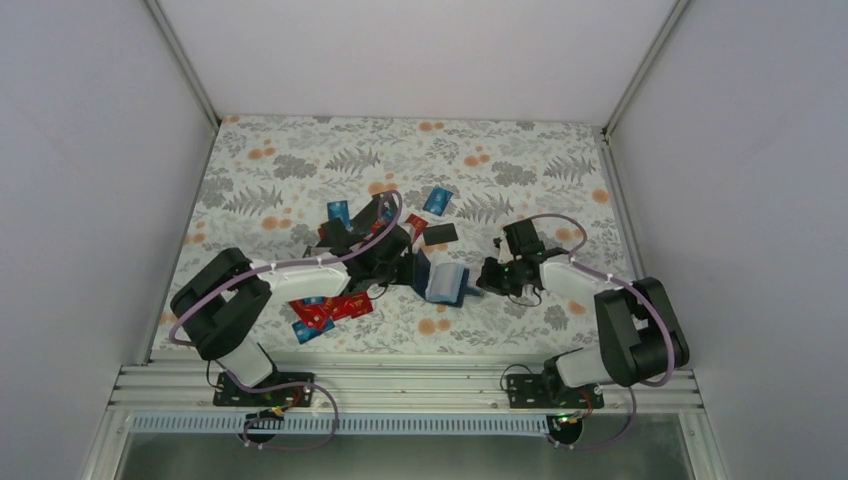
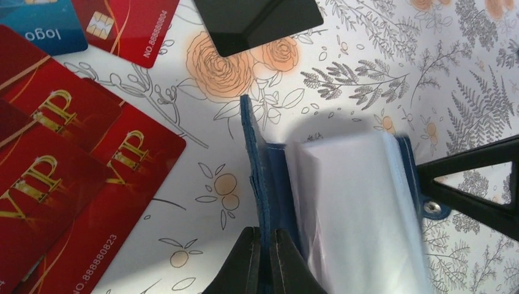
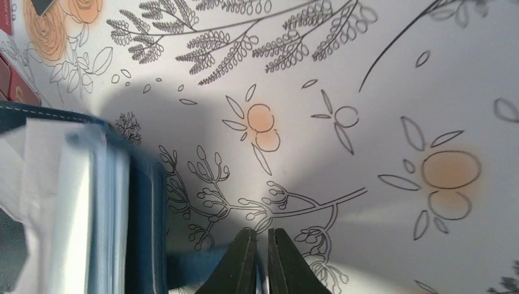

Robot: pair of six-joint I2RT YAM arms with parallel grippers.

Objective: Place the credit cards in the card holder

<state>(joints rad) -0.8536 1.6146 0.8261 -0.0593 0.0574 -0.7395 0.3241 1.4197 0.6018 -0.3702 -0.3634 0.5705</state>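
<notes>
Closest to the lens on the left wrist cam are the two dark fingers of the left end effector [image 2: 265, 236]. They're pinched tight on the navy cover of the card holder [image 2: 260, 177], which stands up on its edge here. Its clear inner sleeves fan out to the right and look blurry. A little snap tab [image 2: 433, 208] sticks out on the far side, right next to the black fingers of the other arm.

From the top cam, the card holder [image 1: 443, 283] sits mid-bench, between the two arms. The left end effector [image 1: 410, 268] is on its left side and the right end effector [image 1: 487, 277] is just beside its right edge.

The right wrist cam shows the right end effector [image 3: 262, 236] closed down to a sliver over the flowery bench [image 3: 379, 110] cover. The card holder [image 3: 110, 202] is off to its left. Some dark blue runs toward the fingertips at the bottom of that view. Honestly I can't tell if they're nipping any of it.

The credit cards [image 1: 330, 310] are loose on the bench [image 1: 300, 160]. A red pile lies partly under the left arm, and the red VIP cards [image 2: 61, 171] overlap each other. One black card [image 1: 440, 235] lies just behind the holder, and a blue card [image 1: 437, 200] is farther back.
</notes>
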